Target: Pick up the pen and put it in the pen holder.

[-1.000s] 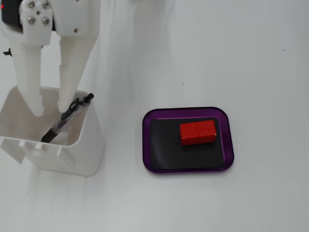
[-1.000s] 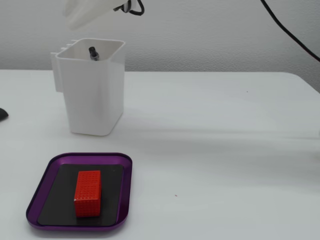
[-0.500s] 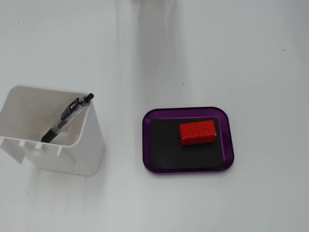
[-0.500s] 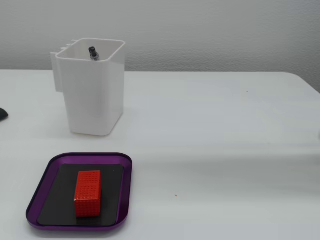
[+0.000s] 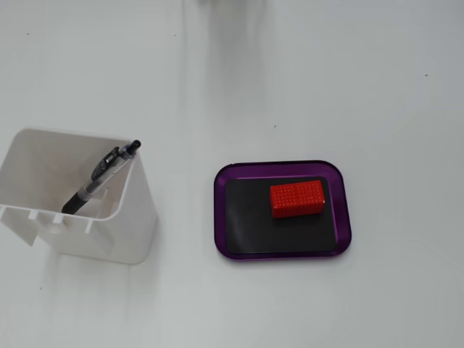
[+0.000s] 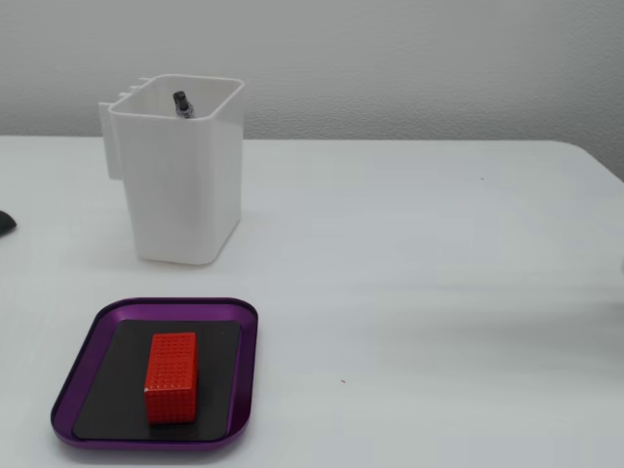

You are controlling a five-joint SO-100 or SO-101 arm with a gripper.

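Observation:
A black and clear pen (image 5: pixel 99 177) stands tilted inside the white pen holder (image 5: pixel 138 217), its top leaning on the holder's rim. In the other fixed view only the pen's tip (image 6: pixel 180 102) shows above the rim of the holder (image 6: pixel 180 185). The gripper and the arm are not in view in either fixed view.
A purple tray (image 5: pixel 217 210) with a black mat holds a red block (image 5: pixel 297 198), to the right of the holder. The tray (image 6: pixel 249 361) and the block (image 6: pixel 172 376) lie in front of the holder in the other fixed view. A dark object (image 6: pixel 5 222) shows at the left edge.

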